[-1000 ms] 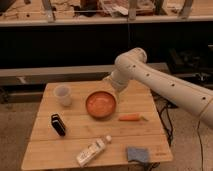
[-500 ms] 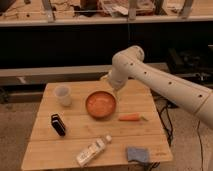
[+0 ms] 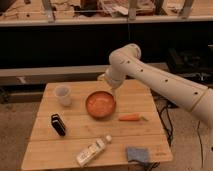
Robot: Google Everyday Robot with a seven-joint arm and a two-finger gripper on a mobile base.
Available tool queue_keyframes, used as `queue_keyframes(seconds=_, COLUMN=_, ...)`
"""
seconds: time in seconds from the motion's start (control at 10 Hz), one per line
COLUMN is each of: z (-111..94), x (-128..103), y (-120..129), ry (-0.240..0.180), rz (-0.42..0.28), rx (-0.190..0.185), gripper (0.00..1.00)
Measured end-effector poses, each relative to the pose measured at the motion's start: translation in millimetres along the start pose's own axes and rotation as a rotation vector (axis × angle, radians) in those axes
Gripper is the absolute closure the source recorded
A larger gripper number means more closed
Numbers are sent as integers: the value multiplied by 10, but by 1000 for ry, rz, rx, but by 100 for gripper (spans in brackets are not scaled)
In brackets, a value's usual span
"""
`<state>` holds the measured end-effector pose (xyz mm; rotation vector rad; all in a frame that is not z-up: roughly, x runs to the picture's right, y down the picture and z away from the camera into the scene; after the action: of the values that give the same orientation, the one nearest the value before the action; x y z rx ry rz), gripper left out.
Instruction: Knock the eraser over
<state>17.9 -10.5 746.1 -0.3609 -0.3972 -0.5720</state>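
— Where is your gripper at this moment?

— My gripper (image 3: 103,78) hangs at the far edge of the wooden table (image 3: 145,100), just behind the orange bowl (image 3: 100,104). My white arm (image 3: 160,80) reaches in from the right and bends down to it.

— Is it holding or touching anything?

— Nothing that I can make out. It sits above the table's back edge, close to the bowl's far rim, and whether it touches either I cannot tell.

— And the eraser?

— The eraser (image 3: 58,124) stands upright on its edge at the left side of the table, toward the front, well apart from my gripper. The bowl lies between the two, slightly to the right of the line.

— What else is around it?

— A white cup (image 3: 63,95) sits behind the eraser, near the back left corner. A clear plastic bottle (image 3: 93,150) lies on its side near the front edge, a blue-grey cloth (image 3: 137,154) rests just right of it, and a carrot (image 3: 131,118) lies right of the bowl.
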Motion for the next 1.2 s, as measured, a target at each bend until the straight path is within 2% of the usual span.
queue_keyframes(seconds=1.2, z=10, x=-81, y=-244, ry=-21, rz=-67, rx=-15, gripper=20)
